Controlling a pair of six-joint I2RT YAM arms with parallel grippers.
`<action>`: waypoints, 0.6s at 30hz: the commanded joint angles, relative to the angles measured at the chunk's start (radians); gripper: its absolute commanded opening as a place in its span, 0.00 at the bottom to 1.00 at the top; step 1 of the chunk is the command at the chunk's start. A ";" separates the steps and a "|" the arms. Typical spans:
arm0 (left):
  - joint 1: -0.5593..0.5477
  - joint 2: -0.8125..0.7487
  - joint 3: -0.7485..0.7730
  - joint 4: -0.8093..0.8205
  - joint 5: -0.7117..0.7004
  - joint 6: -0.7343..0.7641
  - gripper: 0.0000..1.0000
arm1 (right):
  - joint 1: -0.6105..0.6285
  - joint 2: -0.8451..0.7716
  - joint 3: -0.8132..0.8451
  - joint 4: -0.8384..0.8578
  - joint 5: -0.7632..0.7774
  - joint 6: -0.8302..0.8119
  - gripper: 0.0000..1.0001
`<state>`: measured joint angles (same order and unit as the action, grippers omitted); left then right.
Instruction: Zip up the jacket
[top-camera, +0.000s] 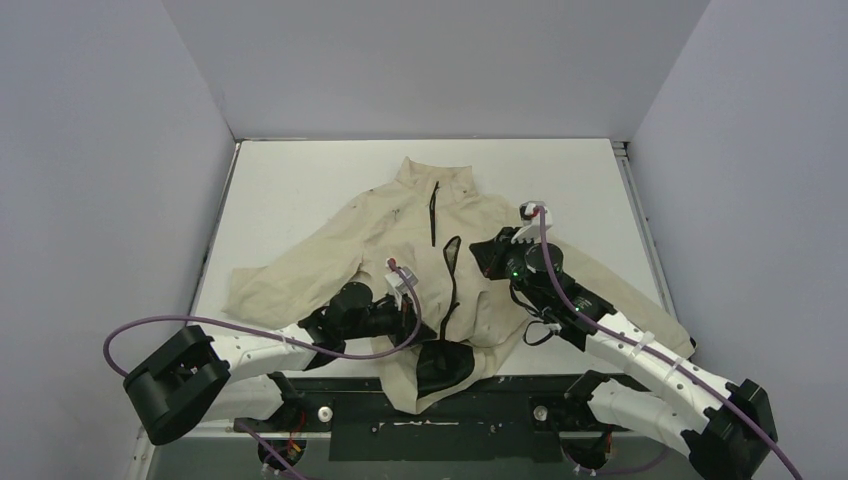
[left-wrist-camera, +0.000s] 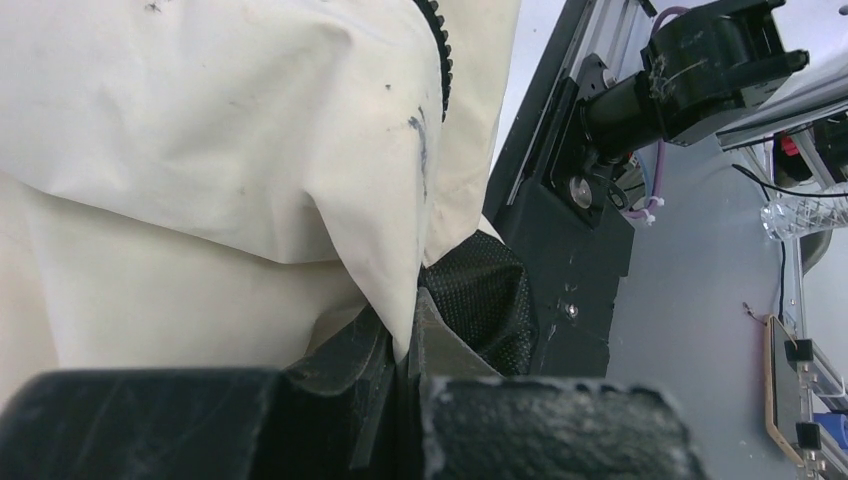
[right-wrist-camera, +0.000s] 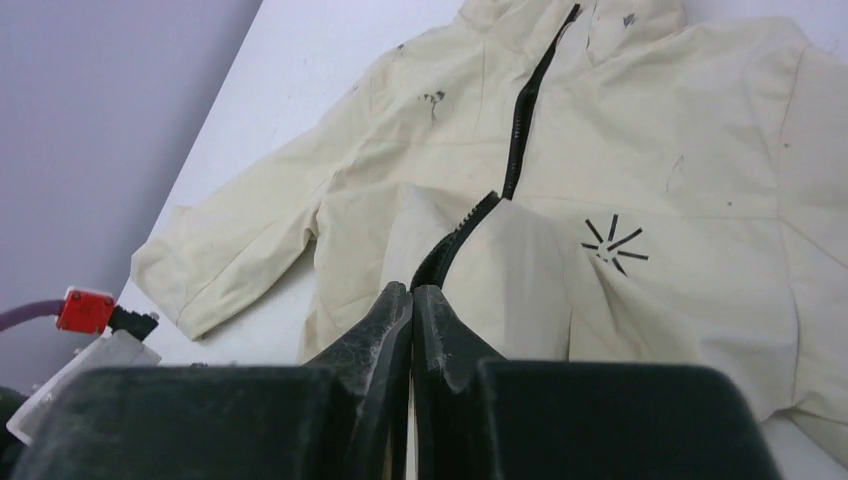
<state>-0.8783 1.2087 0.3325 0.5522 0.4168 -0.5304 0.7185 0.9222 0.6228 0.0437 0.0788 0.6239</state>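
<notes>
- One large beige cloth jacket (top-camera: 380, 240) with long sleeves and a stand collar lies spread front-up in the middle of the flat white table (top-camera: 300, 190). Its collar points to the far wall and its hem hangs over the near edge.
- Its black front zipper (top-camera: 434, 215) is joined only along a short stretch below the collar. Lower down the two front edges stand apart.
- Black mesh lining (top-camera: 445, 368) shows where the bottom of the front is turned back at the hem.
- A small dark starburst logo (right-wrist-camera: 612, 243) sits on the chest panel beside the zipper, seen in the right wrist view.
- The right gripper (right-wrist-camera: 412, 295) has its two black fingers pressed together above the jacket beside the open zipper, with nothing between them.
- The left gripper (left-wrist-camera: 403, 345) is clamped on a fold of the beige front near the hem, with the mesh lining right beside its fingers.
- A dark base plate (top-camera: 440, 420) runs along the near table edge under the hanging hem.
- Plain grey walls (top-camera: 100, 150) enclose the table on three sides.
</notes>
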 joint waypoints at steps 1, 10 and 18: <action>-0.020 0.001 -0.003 0.002 0.009 0.004 0.00 | -0.039 0.029 0.069 0.073 -0.031 -0.041 0.00; -0.022 -0.036 -0.008 0.048 0.008 -0.046 0.00 | -0.050 -0.052 0.080 0.009 -0.428 -0.317 0.29; -0.022 -0.043 -0.009 0.071 0.031 -0.079 0.00 | -0.050 -0.141 0.102 -0.240 -0.597 -0.628 0.54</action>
<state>-0.8917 1.1950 0.3256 0.5709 0.4194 -0.5838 0.6739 0.8074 0.6666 -0.0669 -0.4416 0.2001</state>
